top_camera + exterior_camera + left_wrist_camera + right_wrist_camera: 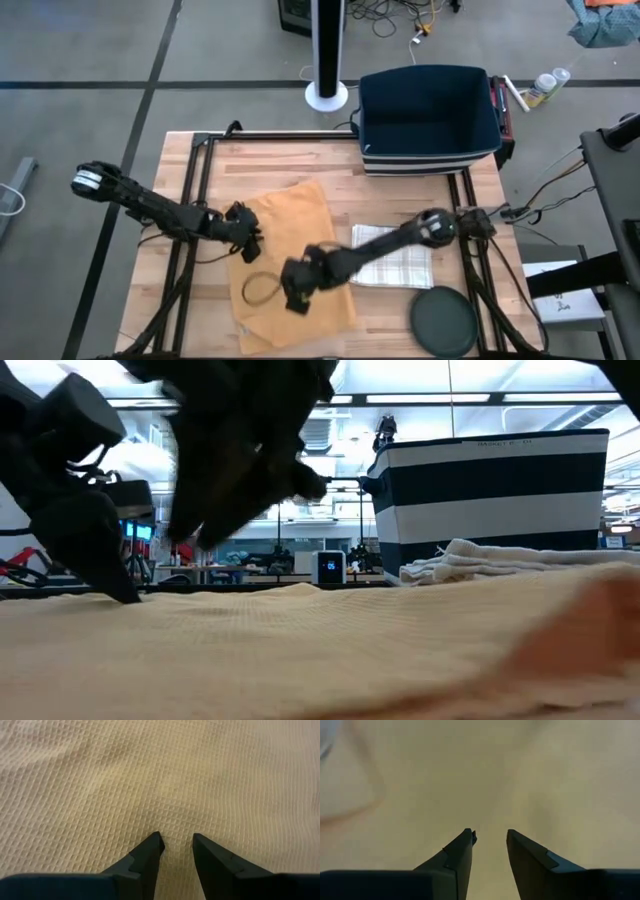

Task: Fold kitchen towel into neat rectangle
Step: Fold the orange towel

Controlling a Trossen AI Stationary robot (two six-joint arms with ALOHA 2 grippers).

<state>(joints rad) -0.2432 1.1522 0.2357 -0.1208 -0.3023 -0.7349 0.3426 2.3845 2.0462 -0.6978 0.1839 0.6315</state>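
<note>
The big towel [290, 255] lies flat on the surface [330, 165]. A folded cloth [395, 258] lies right of it. The basket [430, 120] sits behind the cloth. A round lid [444, 322] lies in front.

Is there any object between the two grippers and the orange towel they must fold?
A thin brown loop lies on the towel by the right gripper. The left gripper and the right gripper are both directly over the orange towel, fingers slightly parted, cloth ahead of them.

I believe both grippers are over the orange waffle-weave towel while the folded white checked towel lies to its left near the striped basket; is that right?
Nearly. The folded white checked towel lies to the right of the orange waffle-weave towel, not its left, as the high view shows. The rest holds: the left gripper and right gripper are both over the orange towel, and the checked one sits on the side of the navy-and-white striped basket.
</note>
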